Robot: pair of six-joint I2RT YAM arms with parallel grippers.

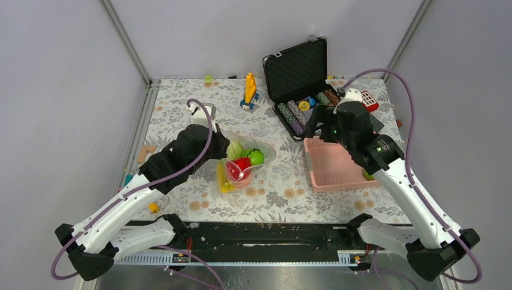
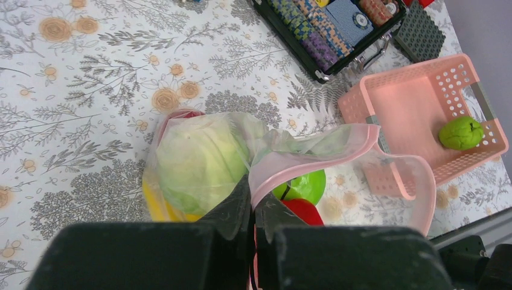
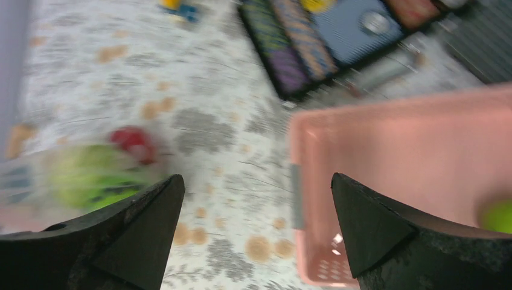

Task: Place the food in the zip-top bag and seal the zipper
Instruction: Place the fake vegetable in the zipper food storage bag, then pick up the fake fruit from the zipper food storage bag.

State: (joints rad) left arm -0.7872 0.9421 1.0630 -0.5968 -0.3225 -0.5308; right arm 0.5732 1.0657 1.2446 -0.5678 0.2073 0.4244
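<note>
One pale cabbage (image 2: 196, 160), one green apple (image 2: 305, 186), one more green fruit (image 2: 460, 133), two red pieces (image 2: 305, 211), one banana (image 2: 154, 202) — six in all. One bag (image 2: 398, 181), one basket (image 2: 353, 103), one chip case (image 1: 296, 63).

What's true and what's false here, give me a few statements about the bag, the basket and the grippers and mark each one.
1. The left gripper is shut on the zipper of the zip-top bag. True.
2. The pink basket is empty. False: a green fruit lies in it.
3. The right gripper is open and holds nothing. True.
4. The chip case is closed. False: its lid stands open.
</note>
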